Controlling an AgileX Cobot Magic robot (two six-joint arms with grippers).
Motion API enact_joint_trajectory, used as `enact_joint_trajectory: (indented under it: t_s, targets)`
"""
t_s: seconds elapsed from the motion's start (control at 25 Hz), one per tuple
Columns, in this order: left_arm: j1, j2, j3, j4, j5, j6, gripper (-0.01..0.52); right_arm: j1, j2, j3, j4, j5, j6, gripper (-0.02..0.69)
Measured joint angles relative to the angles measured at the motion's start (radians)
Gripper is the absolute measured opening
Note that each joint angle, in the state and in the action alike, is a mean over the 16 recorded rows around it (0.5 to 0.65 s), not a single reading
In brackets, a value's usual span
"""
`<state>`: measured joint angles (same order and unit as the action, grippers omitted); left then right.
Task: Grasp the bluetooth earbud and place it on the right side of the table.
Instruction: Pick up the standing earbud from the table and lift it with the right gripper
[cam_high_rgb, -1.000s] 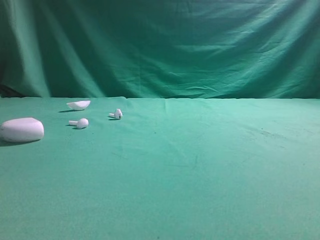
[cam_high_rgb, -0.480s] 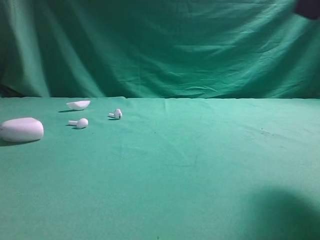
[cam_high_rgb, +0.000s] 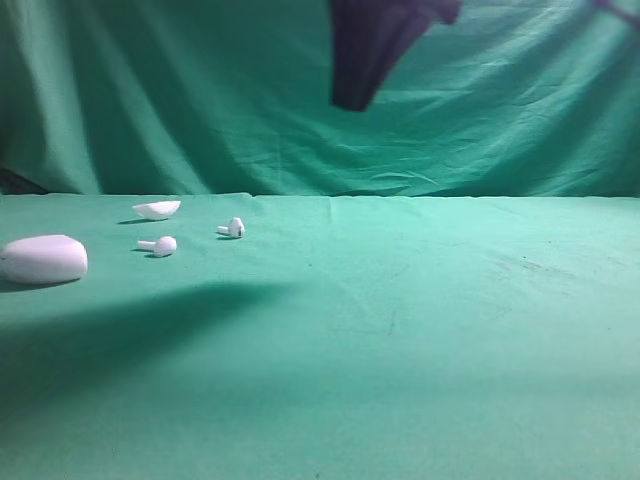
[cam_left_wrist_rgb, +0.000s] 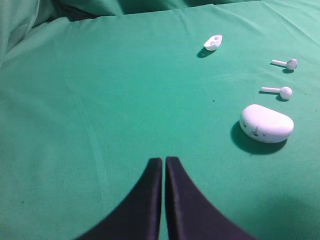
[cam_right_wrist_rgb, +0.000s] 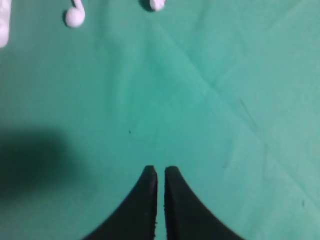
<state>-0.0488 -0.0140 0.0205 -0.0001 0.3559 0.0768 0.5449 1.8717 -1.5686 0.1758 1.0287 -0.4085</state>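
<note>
green wrinkled cloth covers the worktop (cam_high_rgb: 420, 330) and the backdrop alike. exterior high view: bluetooth earbud (cam_high_rgb: 233, 228) lies on the far left part of the worktop, small glossy white plastic, rounded head with a dark speck, short stem pointing left. twin earbud (cam_high_rgb: 159, 245) sits just left and nearer the camera, stem also left. shallow white lid-like shell (cam_high_rgb: 157, 209) behind it, big smooth oval case (cam_high_rgb: 43, 259) at the far left edge. dark blurred arm shape (cam_high_rgb: 372, 45) hangs high above centre, casting a shadow over the left foreground; i judge it to be the right arm reaching across.

left wrist view: left end effector (cam_left_wrist_rgb: 163, 167) closed, black tapered fingers pressed together, holding nothing. all four white items lie ahead and to its right. the farther of the two earbuds (cam_left_wrist_rgb: 286, 63) is probably the target, stem running left-right; i can't see the speck here.

right wrist view: right end effector (cam_right_wrist_rgb: 160, 175) closed too, only a thin slit between the fingers, empty. target (cam_right_wrist_rgb: 157, 4) lies straight ahead at the top edge, only the head in frame. twin (cam_right_wrist_rgb: 74, 16) is up-left, case edge (cam_right_wrist_rgb: 3, 22) at far left.

judgement: right arm looks lined up on the target, needs to advance, open, and close across the stem or head. small slick rounded part on soft cloth could easily roll or skid.
</note>
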Motion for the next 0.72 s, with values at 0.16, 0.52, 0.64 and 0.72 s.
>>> enact_joint_trajectory:
  t_s: [0.16,0.52,0.64,0.72]
  targets:
    - [0.000,0.000,0.000,0.000,0.000,0.000,0.000,0.036,0.162,-0.196,-0.017,0.048,0.048,0.170]
    - [0.000,0.000,0.000,0.000,0.000,0.000,0.000,0.056,0.430,-0.526,-0.014,0.124,0.132,0.350]
    - [0.000,0.000,0.000,0.000,0.000,0.000,0.000,0.056,0.484,-0.586,-0.009,0.128,0.146,0.380]
    - [0.000,0.000,0.000,0.000,0.000,0.000,0.000,0.056,0.511,-0.612,-0.004,0.125,0.149,0.389]
